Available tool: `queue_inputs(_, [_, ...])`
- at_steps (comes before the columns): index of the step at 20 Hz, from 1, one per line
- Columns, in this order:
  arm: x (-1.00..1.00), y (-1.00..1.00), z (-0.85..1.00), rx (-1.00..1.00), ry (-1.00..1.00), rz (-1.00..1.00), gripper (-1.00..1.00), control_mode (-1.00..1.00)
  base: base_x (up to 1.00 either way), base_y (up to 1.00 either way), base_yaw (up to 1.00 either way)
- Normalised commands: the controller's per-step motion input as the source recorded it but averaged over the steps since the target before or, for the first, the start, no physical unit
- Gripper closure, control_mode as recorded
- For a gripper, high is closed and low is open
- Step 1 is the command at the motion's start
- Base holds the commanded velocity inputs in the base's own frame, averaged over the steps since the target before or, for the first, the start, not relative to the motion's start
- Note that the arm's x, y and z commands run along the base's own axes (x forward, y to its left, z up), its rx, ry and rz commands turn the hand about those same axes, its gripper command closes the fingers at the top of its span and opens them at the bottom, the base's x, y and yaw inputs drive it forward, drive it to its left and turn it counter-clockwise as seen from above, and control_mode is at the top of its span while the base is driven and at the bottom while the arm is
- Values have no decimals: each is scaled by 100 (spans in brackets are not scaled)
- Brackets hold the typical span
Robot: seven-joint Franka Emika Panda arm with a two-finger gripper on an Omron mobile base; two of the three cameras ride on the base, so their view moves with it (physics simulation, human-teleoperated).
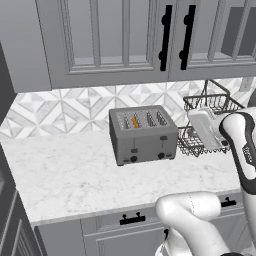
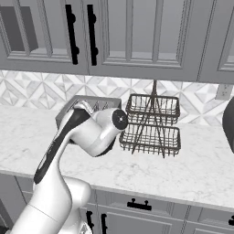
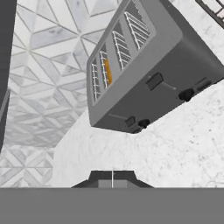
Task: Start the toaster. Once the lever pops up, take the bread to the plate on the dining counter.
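Observation:
The grey four-slot toaster (image 1: 143, 136) stands on the marble counter against the tiled wall. The bread (image 1: 135, 122) shows edge-on as an orange strip sunk in the second slot from the left, and it is also visible in the hand view (image 3: 107, 72). The left lever (image 1: 134, 150) sits low on its track, while the right tab (image 1: 163, 138) sits higher. My gripper (image 3: 112, 176) is shut on nothing. It hangs over the counter, well away from the toaster (image 3: 148, 65) on its right-hand side. The plate and the dining counter are out of view.
A two-tier wire basket rack (image 2: 152, 123) stands right of the toaster. My white hand (image 1: 204, 128) hovers in front of the rack. Grey wall cabinets with black handles (image 1: 165, 37) hang above. Bare marble counter (image 1: 75, 175) stretches left of and in front of the toaster.

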Motion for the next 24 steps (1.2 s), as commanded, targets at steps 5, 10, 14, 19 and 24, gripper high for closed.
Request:
queue_inputs(5, [0,-3,0,1,0,0,-100,-100,0,0,0])
queue_inputs(10, [0,0,0,0,0,0,-100,-100,0,0,0])
queue_inputs(14, [0,0,0,0,0,0,-100,-100,0,0,0])
queue_inputs(19, [0,0,0,0,0,0,-100,-100,0,0,0])
queue_inputs(24, [0,0,0,0,0,0,-100,-100,0,0,0])
